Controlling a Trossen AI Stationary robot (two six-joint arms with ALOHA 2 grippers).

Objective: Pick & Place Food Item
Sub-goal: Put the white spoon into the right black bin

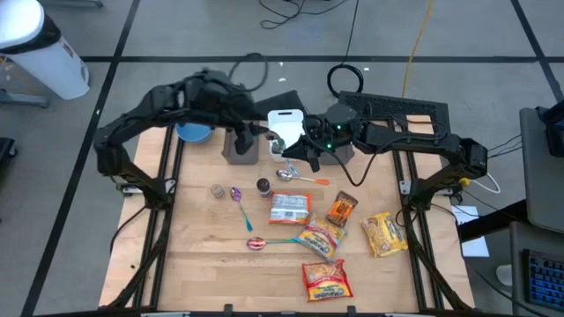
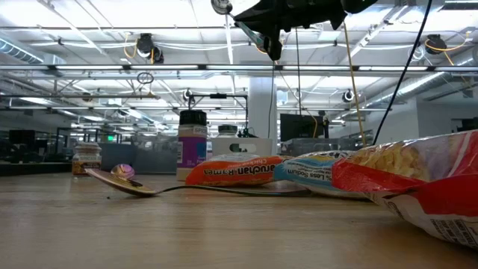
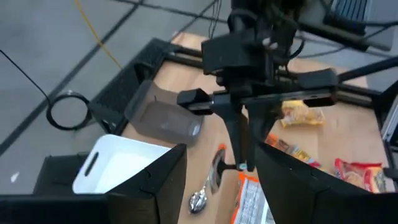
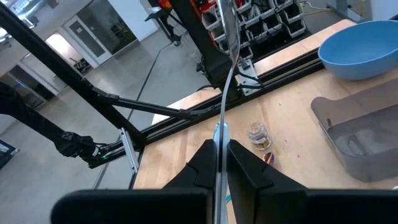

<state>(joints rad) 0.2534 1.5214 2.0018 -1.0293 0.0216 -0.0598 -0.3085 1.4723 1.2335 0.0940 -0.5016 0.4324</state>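
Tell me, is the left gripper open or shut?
Open. The left wrist view shows the left gripper with its fingers wide apart and nothing held between them.

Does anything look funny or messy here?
Yes. The right hand is pinching a thin silver rod, probably cutlery, standing on end in the air. The noodle packets lie scattered and crooked on the table.

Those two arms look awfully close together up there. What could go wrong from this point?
1. The right gripper pinches a thin metal utensil with its jaws shut on a narrow stretch of it, so the utensil could swivel or slip out.
2. The left gripper, jaws open, faces the right one at close range. Either arm could bump the other when pulling away.
3. A dropped utensil might land on the spoon on the table below.
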